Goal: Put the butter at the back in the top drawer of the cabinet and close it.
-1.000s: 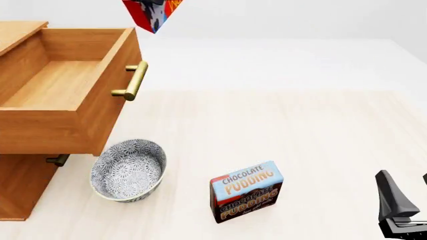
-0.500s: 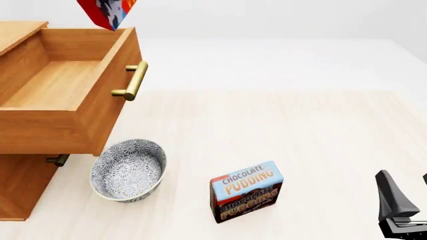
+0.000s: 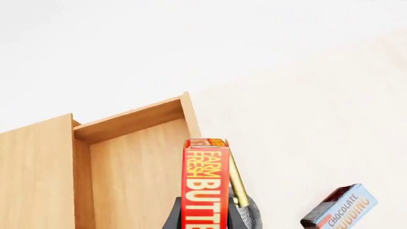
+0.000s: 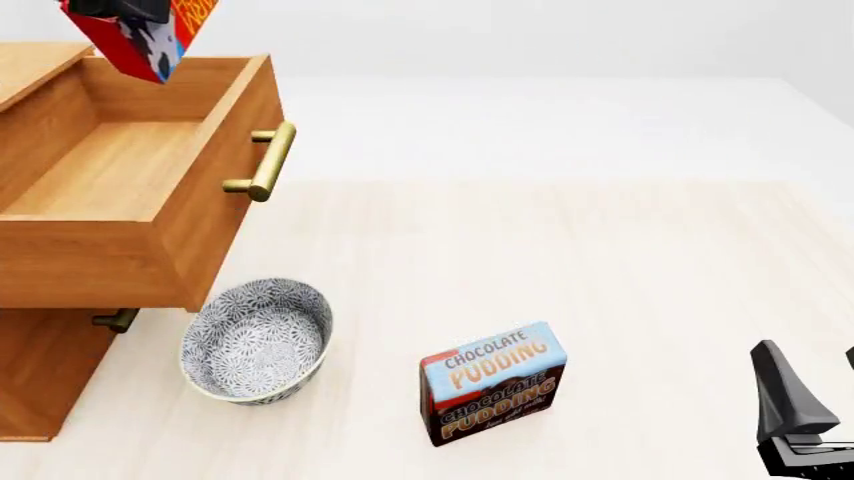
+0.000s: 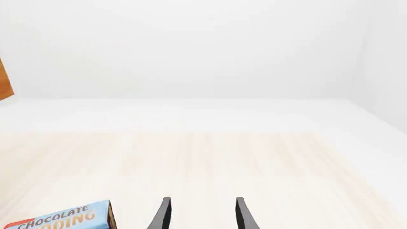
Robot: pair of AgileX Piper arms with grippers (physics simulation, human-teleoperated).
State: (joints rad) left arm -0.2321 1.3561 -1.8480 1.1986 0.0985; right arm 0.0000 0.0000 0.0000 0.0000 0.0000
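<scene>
The butter, a small red box, hangs tilted in the air above the far part of the open top drawer of the wooden cabinet. My left gripper is shut on it at the top edge of the front view. In the left wrist view the butter sits upright between the fingers, over the drawer's light wood interior. My right gripper is open and empty, low at the front right.
The drawer's brass handle sticks out to the right. A patterned bowl stands under the drawer front. The Chocolate Pudding box stands upright at front centre. A lower drawer handle shows below.
My left gripper has carried the butter leftward, from right of the drawer front to above the open drawer. The right arm has not moved.
</scene>
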